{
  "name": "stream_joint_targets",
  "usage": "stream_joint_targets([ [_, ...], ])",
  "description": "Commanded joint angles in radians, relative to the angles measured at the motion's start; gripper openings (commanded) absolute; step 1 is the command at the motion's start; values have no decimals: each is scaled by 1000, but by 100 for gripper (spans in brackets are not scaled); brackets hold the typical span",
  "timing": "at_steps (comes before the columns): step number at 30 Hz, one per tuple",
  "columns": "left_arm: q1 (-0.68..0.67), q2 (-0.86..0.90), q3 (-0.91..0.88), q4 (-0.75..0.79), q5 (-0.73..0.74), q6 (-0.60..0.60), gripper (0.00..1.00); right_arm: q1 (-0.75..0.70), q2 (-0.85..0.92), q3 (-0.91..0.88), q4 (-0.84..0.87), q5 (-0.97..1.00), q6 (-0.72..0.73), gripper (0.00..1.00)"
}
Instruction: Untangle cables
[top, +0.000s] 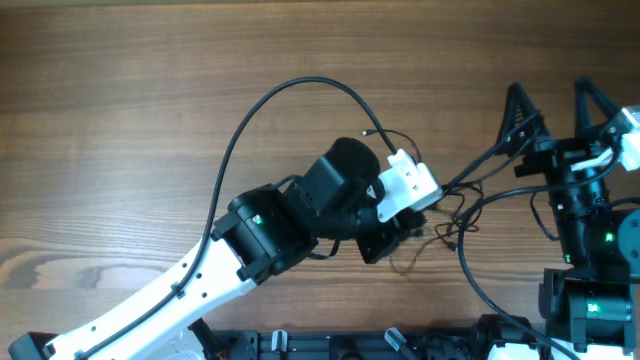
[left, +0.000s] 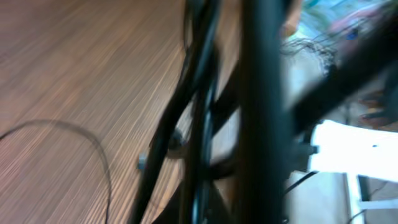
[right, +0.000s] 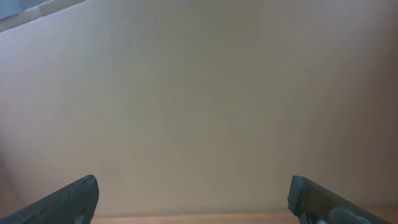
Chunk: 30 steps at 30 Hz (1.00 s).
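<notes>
- Centrally in the overhead view, a little right of the middle, the cables (top: 452, 218) hang as a loose tangle of thin dark cords from the left tool, above the wooden table (top: 120, 120).
- The left tool (top: 405, 232) sits at the tangle's left edge, below its white wrist block. It is closed, and the left wrist view is blurred.
- The right tool (top: 548, 92), at the upper right, stands wide apart, with nothing between its fingers (right: 68, 199).

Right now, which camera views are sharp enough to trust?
Overhead: sharp and evenly lit, though the left arm hides part of the cables. Left wrist: heavy blur, dark streaks fill the frame. Right wrist: soft and featureless apart from the right gripper, open, at the bottom edge.
</notes>
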<state>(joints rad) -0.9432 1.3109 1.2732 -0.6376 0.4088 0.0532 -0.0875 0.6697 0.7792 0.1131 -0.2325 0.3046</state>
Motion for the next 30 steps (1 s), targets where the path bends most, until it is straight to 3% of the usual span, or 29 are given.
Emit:
stream_joint_targets([
  [1,-8,10,-13,-89,-151,23,4,-11,1,14,27,166,73,100],
  [6,-8,10,-13,-198,-187,101,4,-11,1,14,28,239,73,100],
  [14,-8,10,-13,-221,-202,127,4,-11,1,14,23,329,68,100],
  [21,-3,9,-13,-247,-393,127,4,-11,1,14,20,418,61,100],
  [26,127,3,-13,-257,-381,119,4,-11,1,14,-3,420,30,100],
  [30,227,-29,-13,-213,-305,110,4,-11,1,14,-129,364,-99,100],
])
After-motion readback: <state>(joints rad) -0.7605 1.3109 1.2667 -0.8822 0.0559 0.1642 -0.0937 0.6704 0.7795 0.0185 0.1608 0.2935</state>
